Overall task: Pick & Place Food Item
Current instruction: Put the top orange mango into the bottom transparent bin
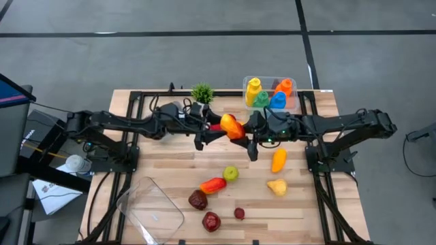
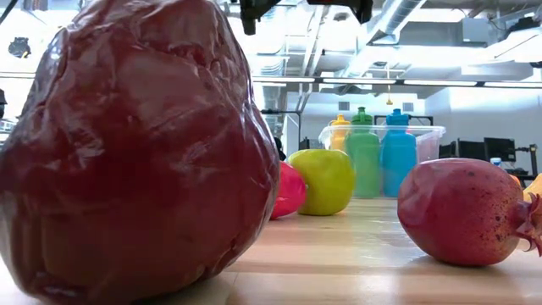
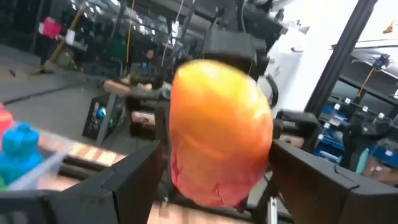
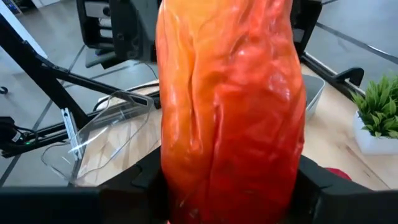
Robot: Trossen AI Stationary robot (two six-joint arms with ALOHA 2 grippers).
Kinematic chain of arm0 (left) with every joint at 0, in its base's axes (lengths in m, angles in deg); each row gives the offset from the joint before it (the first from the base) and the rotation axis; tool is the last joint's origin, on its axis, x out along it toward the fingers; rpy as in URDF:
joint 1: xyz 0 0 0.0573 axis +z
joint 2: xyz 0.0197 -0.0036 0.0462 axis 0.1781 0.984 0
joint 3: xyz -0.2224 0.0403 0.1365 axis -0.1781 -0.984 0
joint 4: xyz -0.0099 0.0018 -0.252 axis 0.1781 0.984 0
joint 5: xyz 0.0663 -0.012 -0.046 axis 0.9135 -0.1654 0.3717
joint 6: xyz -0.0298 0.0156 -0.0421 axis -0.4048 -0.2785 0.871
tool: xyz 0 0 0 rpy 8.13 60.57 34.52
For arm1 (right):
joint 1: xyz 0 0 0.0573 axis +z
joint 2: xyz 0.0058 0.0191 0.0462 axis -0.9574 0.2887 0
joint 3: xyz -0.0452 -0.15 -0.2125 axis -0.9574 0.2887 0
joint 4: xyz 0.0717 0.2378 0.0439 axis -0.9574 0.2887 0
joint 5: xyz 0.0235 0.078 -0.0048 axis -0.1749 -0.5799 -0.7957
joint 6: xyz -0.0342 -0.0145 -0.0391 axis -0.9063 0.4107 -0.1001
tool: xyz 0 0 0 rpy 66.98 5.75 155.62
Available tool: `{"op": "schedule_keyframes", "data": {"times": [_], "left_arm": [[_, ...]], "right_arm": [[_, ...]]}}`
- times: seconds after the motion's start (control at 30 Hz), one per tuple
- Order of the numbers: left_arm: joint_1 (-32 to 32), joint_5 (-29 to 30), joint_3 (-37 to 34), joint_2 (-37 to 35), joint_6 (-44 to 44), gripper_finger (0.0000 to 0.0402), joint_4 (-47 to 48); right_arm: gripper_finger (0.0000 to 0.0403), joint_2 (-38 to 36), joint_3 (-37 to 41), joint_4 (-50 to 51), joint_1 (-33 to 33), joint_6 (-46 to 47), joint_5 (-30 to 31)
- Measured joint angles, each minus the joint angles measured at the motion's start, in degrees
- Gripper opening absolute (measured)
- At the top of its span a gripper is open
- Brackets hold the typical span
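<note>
With the left gripper (image 1: 212, 133) open around it, the right gripper (image 1: 246, 138) pinches one orange-red mango (image 1: 231, 126) above mid-table; no legible writing

High view looks straight down on the whole table (image 1: 300, 204). Low view sits at tabletop level, very near a dark red fruit (image 2: 135, 152). Both wrist views closely face one orange-red fruit (image 3: 217, 134), at the overhead picture's centre.

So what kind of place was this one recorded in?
Most likely a robotics lab or workshop, not a kitchen. A wooden table stands on grey concrete floor, exposed ducts run overhead, and the low view shows monitors behind. Toy food lies around, and both grippers meet at an orange-red mango.
</note>
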Motion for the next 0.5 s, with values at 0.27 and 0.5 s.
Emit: {"op": "schedule_keyframes", "data": {"times": [0.27,0.5], "left_arm": [[-0.1,-0.17,0.05,3.53,2.48,0.0286,-5.28],[-0.13,0.02,0.03,4.69,2.55,0.0282,-7.87]], "right_arm": [[0.0199,-0.01,-0.02,-0.39,-0.31,-0.85,-0.02],[0.02,-0.03,-0.02,-0.2,-0.2,-0.85,-0.02]]}}
